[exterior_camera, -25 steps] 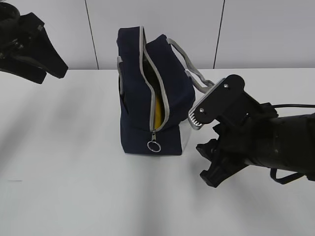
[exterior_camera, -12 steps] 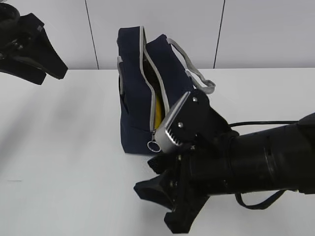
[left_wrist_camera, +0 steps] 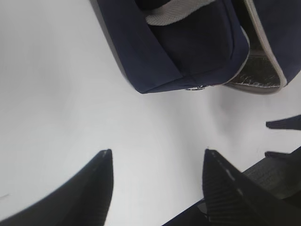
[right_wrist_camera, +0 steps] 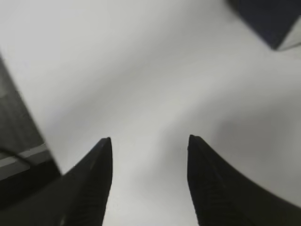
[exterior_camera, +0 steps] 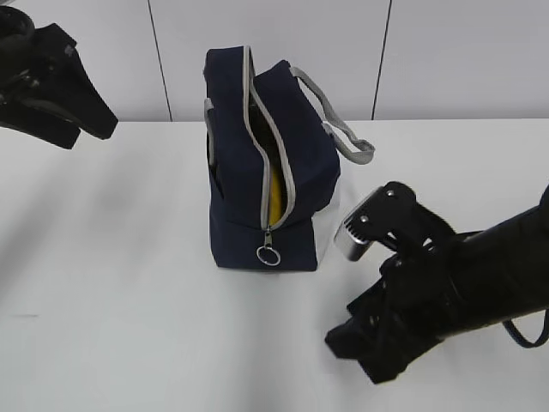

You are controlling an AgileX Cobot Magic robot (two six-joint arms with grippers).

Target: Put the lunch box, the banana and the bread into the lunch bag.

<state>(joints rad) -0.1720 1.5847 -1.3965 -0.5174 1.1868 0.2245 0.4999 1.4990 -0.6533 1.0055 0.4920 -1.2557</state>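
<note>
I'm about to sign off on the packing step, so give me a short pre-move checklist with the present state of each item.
1. Lunch bag stands upright on the table: ok.
2. Zipper open along the top, ring pull low on the front: ok.
3. Banana inside: ok, yellow shows through the opening.
4. Lunch box and bread inside: cannot tell, neither shows in any view.
5. Left gripper open and empty, back from the bag: ok.
6. Right gripper open and empty over bare table, beside the bag: ok.
</note>
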